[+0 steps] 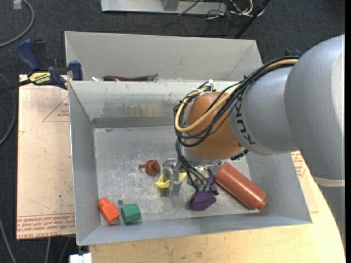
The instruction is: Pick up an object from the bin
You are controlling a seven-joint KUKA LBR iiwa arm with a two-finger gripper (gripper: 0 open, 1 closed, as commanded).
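Note:
My gripper (174, 176) is low in the middle of the bin, under the arm's orange cover. It stands right at a small yellow piece (163, 183), which lies against its left side. Whether the yellow piece is gripped cannot be told. A small dark red piece (149, 167) lies just left of the gripper on the bin floor. A purple lumpy thing (203, 200) lies right of the gripper, partly under the cables.
A reddish-brown cylinder (242, 187) lies slanted at the right of the bin floor. An orange block (108, 210) and a green block (130, 213) sit side by side in the near left corner. The arm and its cover hide the bin's right back part.

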